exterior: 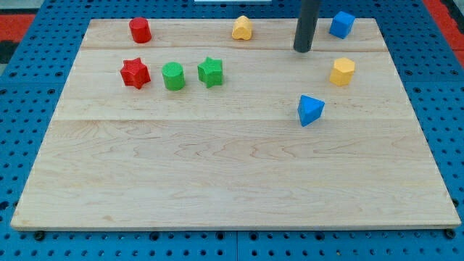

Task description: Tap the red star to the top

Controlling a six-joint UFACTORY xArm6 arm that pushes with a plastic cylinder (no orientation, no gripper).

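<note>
The red star (135, 73) lies on the wooden board at the view's upper left. My tip (302, 50) is near the view's top, right of centre, far to the right of the red star. It stands between the yellow heart-like block (242, 28) and the blue cube (341, 24), touching neither. A red cylinder (140, 30) stands straight above the red star near the top edge.
A green cylinder (173, 75) and a green star (210, 72) sit in a row just right of the red star. A yellow hexagonal block (342, 71) and a blue triangular block (309, 109) lie on the right. The board (232, 174) rests on a blue pegboard.
</note>
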